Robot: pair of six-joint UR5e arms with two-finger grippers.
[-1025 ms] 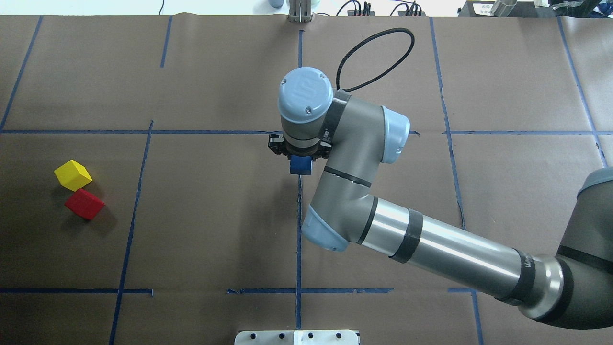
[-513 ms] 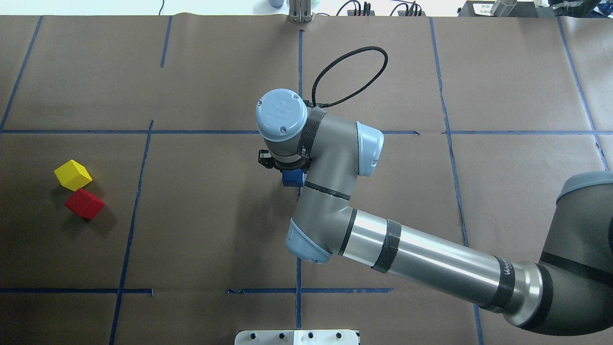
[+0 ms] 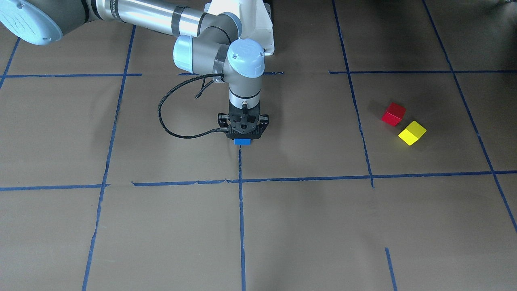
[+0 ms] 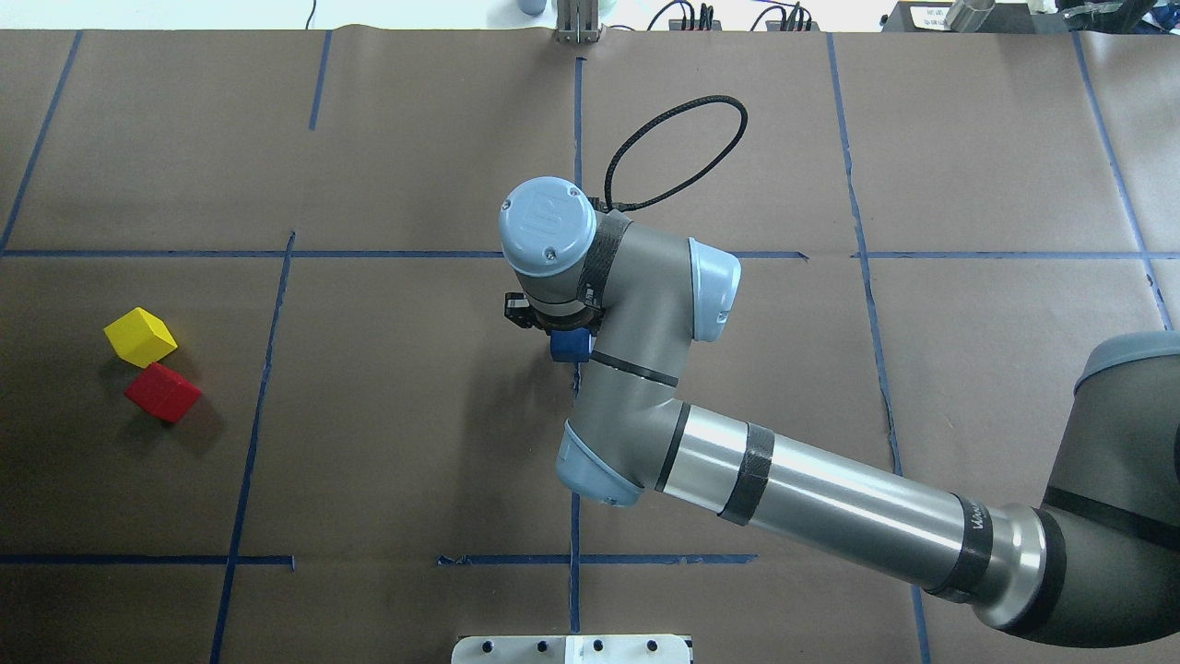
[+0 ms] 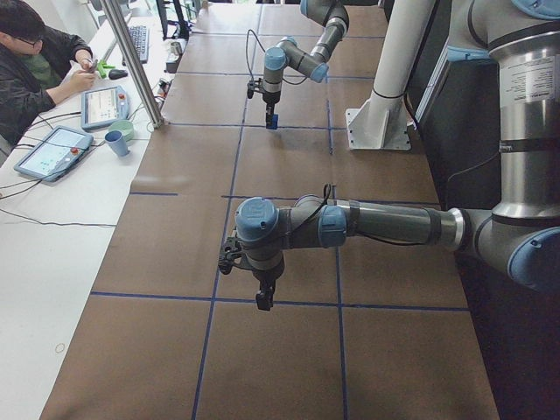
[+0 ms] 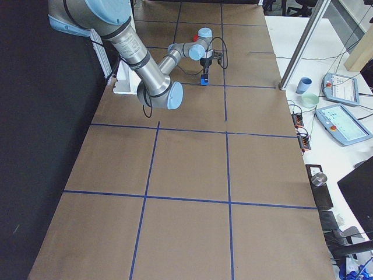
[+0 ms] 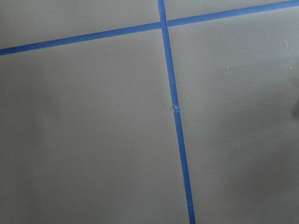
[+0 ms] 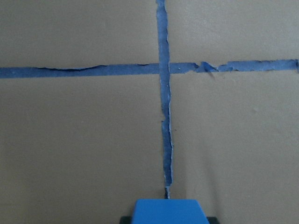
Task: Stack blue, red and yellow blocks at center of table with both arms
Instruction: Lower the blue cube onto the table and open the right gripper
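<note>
My right gripper (image 3: 242, 136) is shut on the blue block (image 3: 242, 141) and holds it low over the tape line, on my side of the cross at the table's centre. The block also shows in the overhead view (image 4: 569, 345) and at the bottom edge of the right wrist view (image 8: 167, 211). I cannot tell whether it touches the paper. The yellow block (image 4: 140, 336) and red block (image 4: 163, 392) lie side by side at the left, far from both grippers. My left gripper (image 5: 261, 302) shows only in the exterior left view, pointing down over bare paper. I cannot tell if it is open.
Blue tape lines divide the brown paper into squares. The white robot base plate (image 4: 572, 648) sits at the near edge. A black cable (image 4: 678, 148) loops off the right wrist. An operator (image 5: 35, 70), tablets and a cup (image 5: 116, 142) are on the side bench.
My right arm has moved left and toward the robot with the blue block, lowering it at the centre; in the last half second it barely shifted. The red and yellow blocks have not moved.
</note>
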